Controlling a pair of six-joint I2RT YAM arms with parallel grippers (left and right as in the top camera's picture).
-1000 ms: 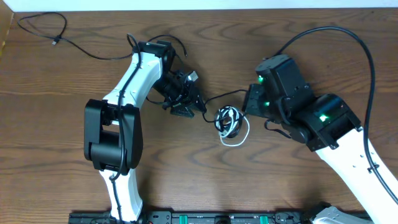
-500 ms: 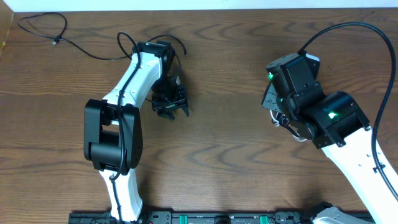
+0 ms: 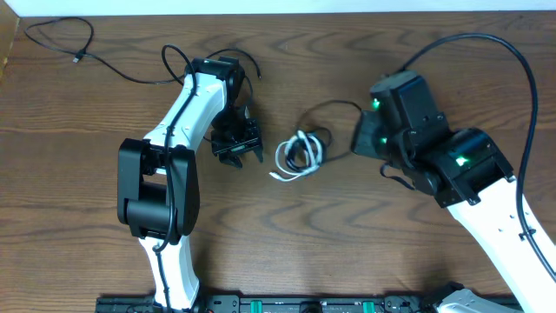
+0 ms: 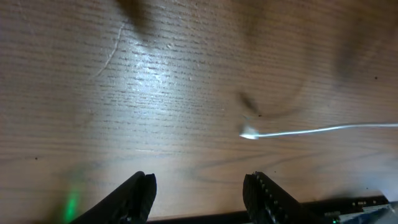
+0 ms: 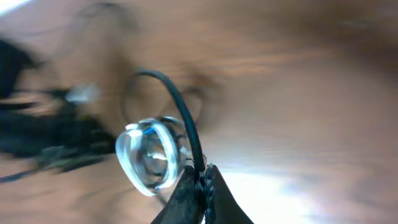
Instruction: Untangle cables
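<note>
A tangle of the white cable (image 3: 295,156) and a black cable (image 3: 326,113) hangs in the air between my arms. My right gripper (image 5: 202,183) is shut on the black cable (image 5: 180,115); the blurred white coil (image 5: 149,155) hangs beside its fingers. In the overhead view the right gripper (image 3: 360,143) sits just right of the tangle. My left gripper (image 3: 239,152) is open and empty, low over the wood left of the tangle; its wrist view shows the open fingers (image 4: 199,190) and the white cable's plug end (image 4: 250,132). A second black cable (image 3: 78,48) lies loose at the far left corner.
The thick black robot cable (image 3: 486,43) arcs over the right arm. Another arm cable (image 3: 243,61) loops by the left wrist. A black rail (image 3: 304,304) runs along the table's front edge.
The right gripper pulled the tangle right and under itself, then moved back left. The tangle now hangs in view left of it. The left gripper opened and shifted left, empty.
</note>
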